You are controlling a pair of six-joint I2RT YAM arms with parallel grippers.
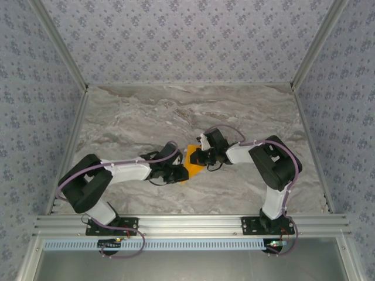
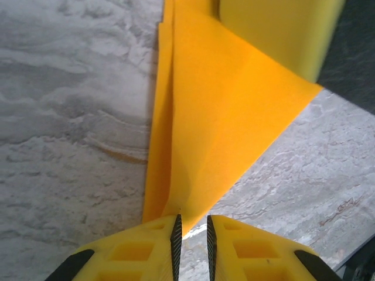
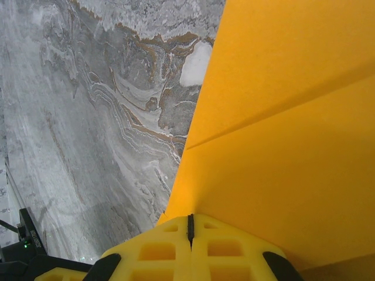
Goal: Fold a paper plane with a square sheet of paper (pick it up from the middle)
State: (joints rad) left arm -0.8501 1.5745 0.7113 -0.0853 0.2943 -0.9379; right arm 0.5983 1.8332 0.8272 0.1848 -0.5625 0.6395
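one creased square sheet of paper (image 1: 192,161) is found near the middle of the table (image 1: 146,117), clear of all edges. right gripper (image 3: 190,219) is clamped on it. left gripper (image 2: 192,225) is seen slightly parted, sheet corner at the gap.

The sheet of paper (image 2: 222,134) lay on the table (image 1: 146,117) between both grippers, one corner at the left gripper's (image 2: 192,231) fingertips, the right gripper (image 3: 190,225) at its opposite edge.
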